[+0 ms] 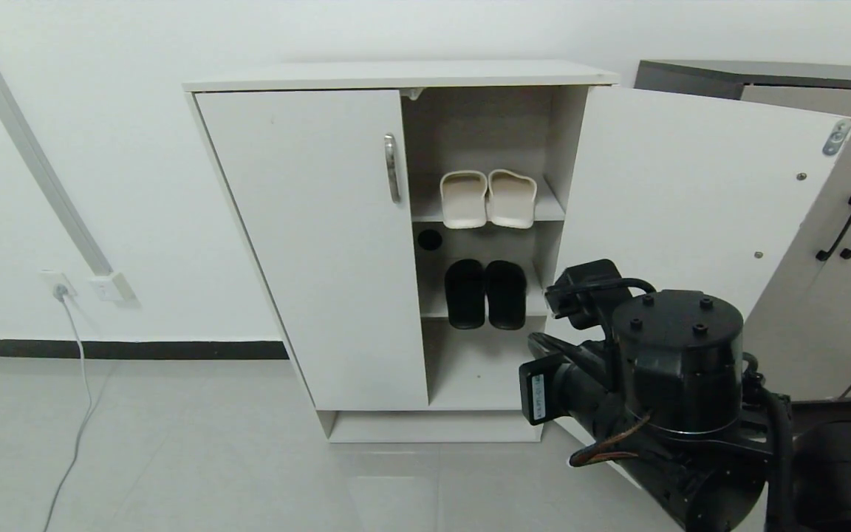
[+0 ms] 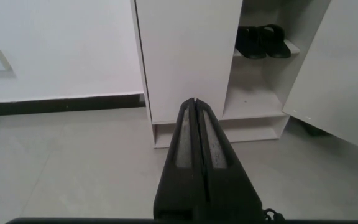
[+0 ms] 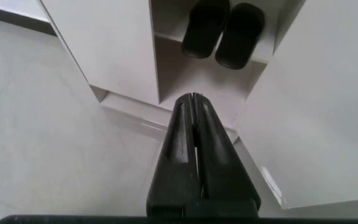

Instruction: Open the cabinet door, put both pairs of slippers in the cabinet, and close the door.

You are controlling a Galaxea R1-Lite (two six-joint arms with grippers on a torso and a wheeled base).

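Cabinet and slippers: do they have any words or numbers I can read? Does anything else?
cabinet: no words or numbers.
white slippers: none.
black slippers: none.
sticker on the right arm: it has print, but it is too small and blurred to read.

White cabinet (image 1: 396, 74): left door (image 1: 315, 244) shut, metal handle (image 1: 391, 168) at its inner edge. Right door (image 1: 691, 199) swung wide open. 1 pair beige slippers (image 1: 488, 198) on upper shelf, 1 pair black slippers (image 1: 485, 293) on shelf below. Right arm (image 1: 662, 369) low, in front of open door. Grey cabinet (image 1: 824, 222) just beyond.
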